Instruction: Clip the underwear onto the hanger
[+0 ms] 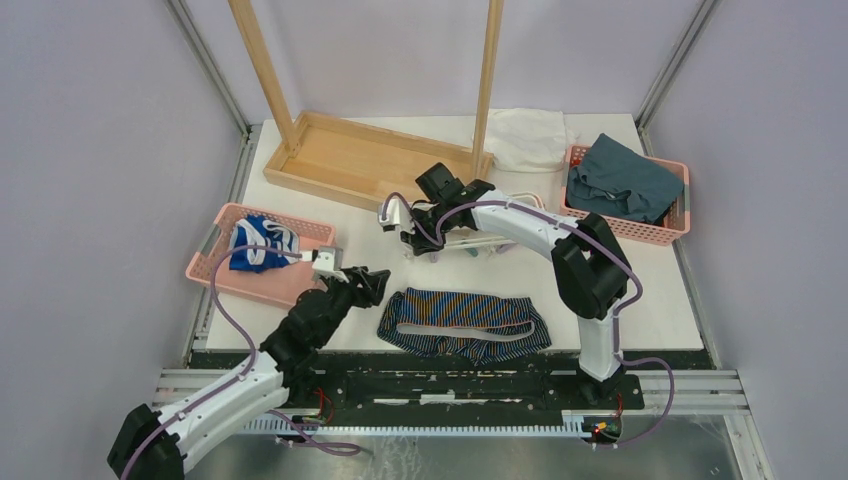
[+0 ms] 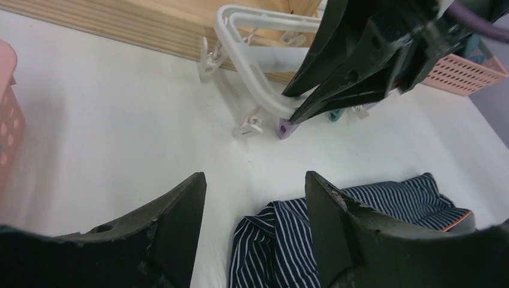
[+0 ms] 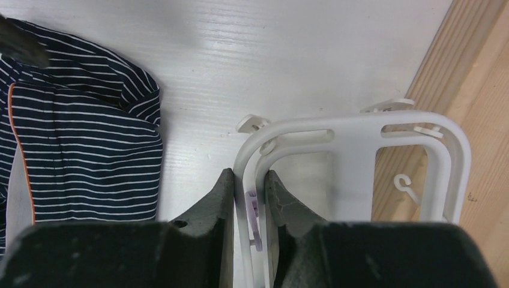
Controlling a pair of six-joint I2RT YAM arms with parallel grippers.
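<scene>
Top external showing one underwear (image 1: 465,322), one hanger (image 3: 354,127), two baskets, left basket (image 1: 283,287) holding blue-and-white garment (image 1: 258,245), right basket (image 1: 642,232) holding teal cloth (image 1: 620,180), right gripper (image 3: 247,180) pinching hanger, left gripper (image 2: 255,186) gaping empty.

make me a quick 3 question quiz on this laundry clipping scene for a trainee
1. True or false: the right hand is shut on the white plastic rectangular drying frame.
2. Fill in: the left hand has its fingers ____ and holds nothing.
3. The dark navy pinstriped boxer shorts are: A draped over the frame, B lying flat on the white table, C gripped by the left hand.

Key: 1 true; 2 open; 3 B.
</scene>
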